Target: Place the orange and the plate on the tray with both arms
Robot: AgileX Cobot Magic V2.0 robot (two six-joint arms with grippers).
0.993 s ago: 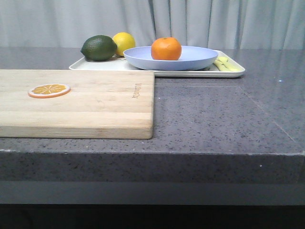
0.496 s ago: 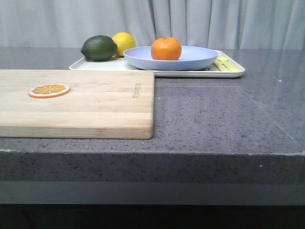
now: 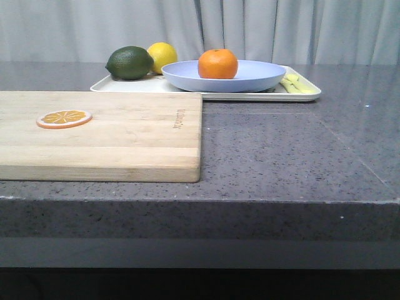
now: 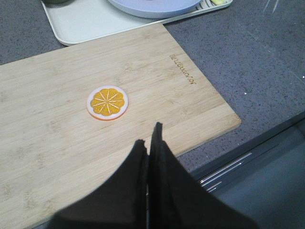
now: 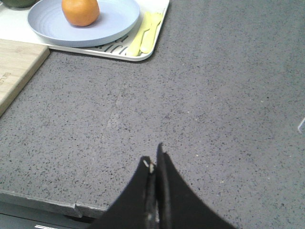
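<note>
The orange (image 3: 217, 64) sits on the pale lavender-blue plate (image 3: 250, 78), and the plate rests on the cream-white tray (image 3: 299, 96) at the back of the counter. The orange (image 5: 80, 11), plate (image 5: 112, 19) and tray (image 5: 143, 53) also show in the right wrist view, far from my right gripper (image 5: 154, 160), which is shut and empty above the grey counter near its front edge. My left gripper (image 4: 149, 136) is shut and empty above the wooden cutting board (image 4: 57, 143). The plate's edge (image 4: 152, 8) and the tray (image 4: 86, 21) show far beyond it. Neither arm shows in the front view.
A wooden cutting board (image 3: 125, 137) lies at the front left with a flat orange slice (image 3: 64, 118) on it. A dark green fruit (image 3: 129, 62) and a yellow lemon (image 3: 162, 55) sit on the tray's left part. Pale yellow cutlery (image 3: 296, 84) lies at its right end.
</note>
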